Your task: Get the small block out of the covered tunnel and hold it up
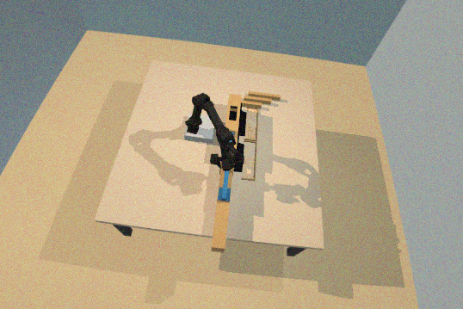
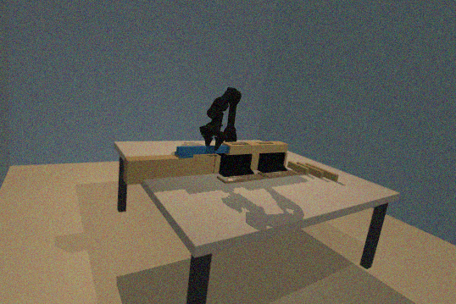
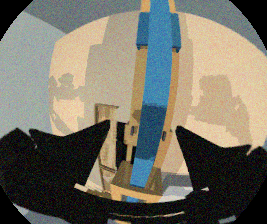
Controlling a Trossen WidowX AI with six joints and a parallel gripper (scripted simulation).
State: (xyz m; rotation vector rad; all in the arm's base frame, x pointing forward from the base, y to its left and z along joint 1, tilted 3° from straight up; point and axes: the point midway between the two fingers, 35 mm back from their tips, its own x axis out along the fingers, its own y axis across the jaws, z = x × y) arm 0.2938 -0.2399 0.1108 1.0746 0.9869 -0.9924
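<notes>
The wooden tunnel (image 1: 235, 100) (image 2: 271, 146) has openings in its top and dark openings in its side. The cage's blue handle (image 1: 226, 178) (image 2: 197, 149) (image 3: 158, 75) sticks out of the tunnel's near end, along a wooden rail (image 1: 220, 224) (image 2: 161, 167), and has a wider blue end piece (image 1: 224, 194). My gripper (image 2: 212, 146) (image 3: 144, 125) is open and points down over the handle close to the tunnel. In the wrist view the handle runs between the two spread fingers, with a gap on each side. The small block cannot be made out.
Several loose wooden rods (image 1: 264, 95) (image 2: 332, 174) lie past the tunnel's far end. Thin flat frames (image 1: 256, 125) (image 2: 237, 180) lie along the tunnel's side. A pale grey block (image 1: 199, 135) stands beside the tunnel at the arm's base. The rail overhangs the table edge.
</notes>
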